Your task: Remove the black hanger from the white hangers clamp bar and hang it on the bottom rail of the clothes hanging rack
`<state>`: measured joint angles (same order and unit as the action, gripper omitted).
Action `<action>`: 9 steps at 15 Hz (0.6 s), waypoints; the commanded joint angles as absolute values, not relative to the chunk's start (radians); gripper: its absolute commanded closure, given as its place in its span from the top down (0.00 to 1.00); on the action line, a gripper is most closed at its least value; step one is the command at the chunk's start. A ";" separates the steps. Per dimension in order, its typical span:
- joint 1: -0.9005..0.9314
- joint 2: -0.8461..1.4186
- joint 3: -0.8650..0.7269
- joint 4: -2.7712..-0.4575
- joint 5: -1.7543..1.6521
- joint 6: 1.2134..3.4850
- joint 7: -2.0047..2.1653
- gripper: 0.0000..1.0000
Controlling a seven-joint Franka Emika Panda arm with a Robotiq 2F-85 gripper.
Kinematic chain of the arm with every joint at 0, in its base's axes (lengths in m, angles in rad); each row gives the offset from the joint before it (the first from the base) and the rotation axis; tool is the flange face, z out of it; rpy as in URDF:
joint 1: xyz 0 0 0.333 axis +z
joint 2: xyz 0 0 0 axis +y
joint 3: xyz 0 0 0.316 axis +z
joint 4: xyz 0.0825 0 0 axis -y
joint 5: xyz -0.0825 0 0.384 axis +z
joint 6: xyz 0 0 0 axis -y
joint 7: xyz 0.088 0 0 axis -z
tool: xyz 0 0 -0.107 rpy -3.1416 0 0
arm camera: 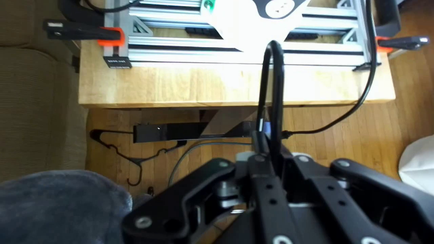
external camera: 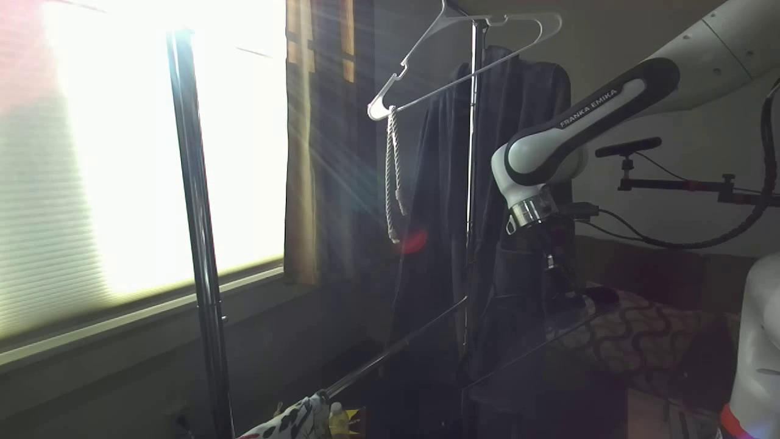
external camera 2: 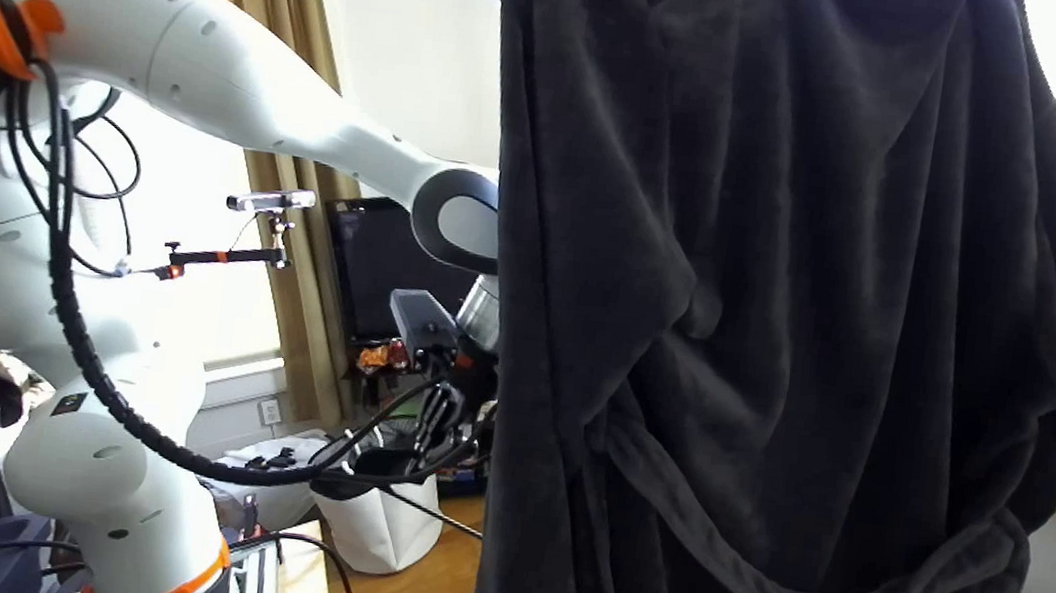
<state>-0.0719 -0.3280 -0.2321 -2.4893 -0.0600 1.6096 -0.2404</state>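
Wrist view: blk hanger (arm camera: 278,76) held w/in gripper (arm camera: 272,144), end protruding.

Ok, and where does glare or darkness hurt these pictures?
In both exterior views, a window is blown out; in an exterior view, flare streaks fan out, a red spot, likely flare, sits beside the rope, and the lower scene is murky; in the wrist view, the robot base looks overexposed, but the black hanger in the tool reads clearly.
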 commanded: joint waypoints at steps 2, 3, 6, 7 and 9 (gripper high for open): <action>-0.108 -0.064 -0.230 -2.348 0.056 1.657 -0.174 0.01; -0.116 -0.034 -0.230 -2.325 0.077 1.658 -0.174 0.01; -0.127 -0.048 -0.209 -2.342 0.052 1.661 -0.189 0.01; -0.127 -0.044 -0.205 -2.338 0.044 1.678 -0.167 0.01; -0.131 -0.016 -0.203 -2.316 0.048 1.712 -0.152 0.01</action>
